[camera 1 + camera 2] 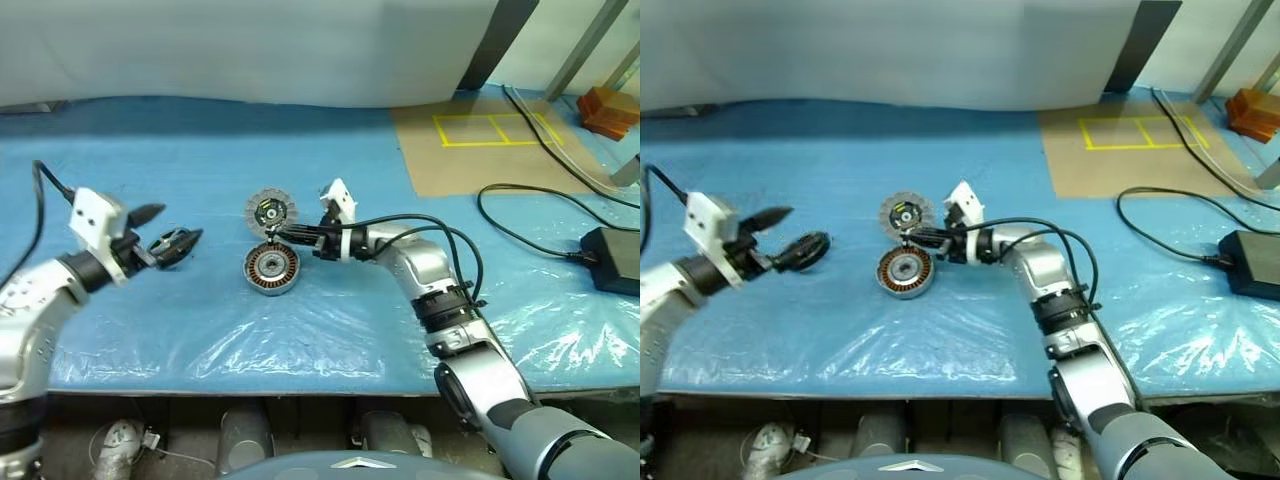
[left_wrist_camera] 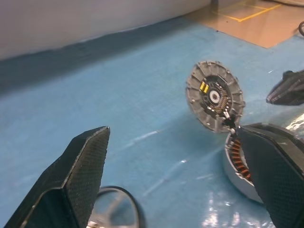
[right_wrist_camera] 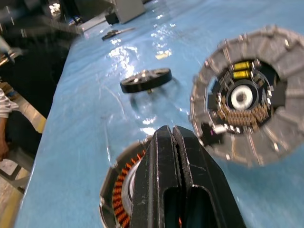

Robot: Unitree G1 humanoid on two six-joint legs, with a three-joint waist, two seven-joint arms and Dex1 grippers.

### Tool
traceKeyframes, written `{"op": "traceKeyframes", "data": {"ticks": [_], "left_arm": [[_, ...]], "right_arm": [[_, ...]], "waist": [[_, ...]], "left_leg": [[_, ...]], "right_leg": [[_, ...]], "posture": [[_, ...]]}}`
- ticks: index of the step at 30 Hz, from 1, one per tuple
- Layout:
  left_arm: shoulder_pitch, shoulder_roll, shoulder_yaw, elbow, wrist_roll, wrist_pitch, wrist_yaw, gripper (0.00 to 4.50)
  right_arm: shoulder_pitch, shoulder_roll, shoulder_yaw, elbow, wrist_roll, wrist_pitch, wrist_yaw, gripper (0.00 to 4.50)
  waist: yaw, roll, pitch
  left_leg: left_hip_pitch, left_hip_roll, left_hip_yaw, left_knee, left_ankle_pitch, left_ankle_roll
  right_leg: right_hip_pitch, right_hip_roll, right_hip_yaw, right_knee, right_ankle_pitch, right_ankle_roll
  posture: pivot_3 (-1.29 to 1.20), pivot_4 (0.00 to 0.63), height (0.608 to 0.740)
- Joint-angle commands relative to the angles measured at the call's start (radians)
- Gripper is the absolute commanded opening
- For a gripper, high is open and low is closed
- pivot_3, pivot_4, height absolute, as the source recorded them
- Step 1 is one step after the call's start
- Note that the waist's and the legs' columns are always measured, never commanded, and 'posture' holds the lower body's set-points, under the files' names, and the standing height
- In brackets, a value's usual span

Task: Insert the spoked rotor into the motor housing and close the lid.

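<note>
My own right gripper (image 3: 176,137) hides part of the copper-wound wheel (image 3: 118,192) in its cup. Whether its closed tips pinch the ribbed disc (image 3: 247,97) is too small to tell.

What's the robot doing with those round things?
It's putting a motor together. The rotor isn't in the housing on the table yet. The lid stands tilted on edge just behind it, not on yet, with the shut right end effector at its lower edge. The left end effector is open, near a black wheel.

The lid (image 1: 271,212) is just behind the motor housing (image 1: 271,270) — a dark wheel (image 1: 174,244) well left.
</note>
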Motion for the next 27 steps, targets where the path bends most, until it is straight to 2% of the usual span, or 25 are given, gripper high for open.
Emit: {"op": "traceKeyframes", "data": {"ticks": [1, 5, 12, 20, 27], "left_arm": [[-0.083, 0.089, -0.070, 0.162, 0.133, -0.119, -0.070, 4.50], [-0.238, 0.139, -0.212, 0.362, 0.247, -0.224, -0.175, 4.50], [-0.471, 0.175, -0.365, 0.722, 0.378, -0.373, -0.387, 4.50], [-0.679, 0.136, -0.448, 1.093, 0.518, -0.532, -0.419, 4.50], [-0.708, 0.076, -0.467, 1.212, 0.572, -0.610, -0.424, 4.50]], "right_arm": [[-0.010, 0.003, 0.020, -0.050, -0.003, -0.022, -0.006, 0.01], [0.007, -0.043, 0.021, -0.106, -0.008, -0.029, -0.005, 0.01], [0.042, -0.104, -0.003, -0.164, 0.008, 0.010, -0.027, 0.01], [0.093, -0.120, -0.017, -0.232, 0.010, 0.042, -0.092, 0.01], [0.112, -0.142, -0.024, -0.254, 0.015, 0.056, -0.121, 0.01]], "waist": [[-0.003, 0.000, 0.000], [0.002, 0.000, 0.000], [0.018, -0.001, 0.000], [0.027, -0.001, 0.000], [0.029, -0.001, 0.000]], "left_leg": [[0.000, 0.000, 0.000, 0.000, 0.000, 0.000], [0.000, 0.000, 0.000, 0.000, 0.000, 0.000], [-0.001, 0.000, -0.001, 0.000, 0.000, 0.000], [-0.001, -0.001, -0.001, 0.001, 0.000, 0.000], [-0.002, -0.001, -0.002, 0.001, 0.000, -0.001]], "right_leg": [[0.000, 0.000, 0.000, 0.000, 0.000, 0.000], [0.000, 0.000, 0.000, 0.000, 0.000, 0.000], [0.000, 0.000, 0.000, 0.001, 0.000, 0.001], [0.000, -0.001, 0.000, 0.001, 0.000, 0.001], [0.000, -0.001, -0.001, 0.001, 0.001, 0.001]], "posture": [[0.00, 0.150, 0.740], [0.00, 0.150, 0.740], [0.00, 0.150, 0.740], [0.00, 0.150, 0.740], [0.00, 0.150, 0.740]]}}
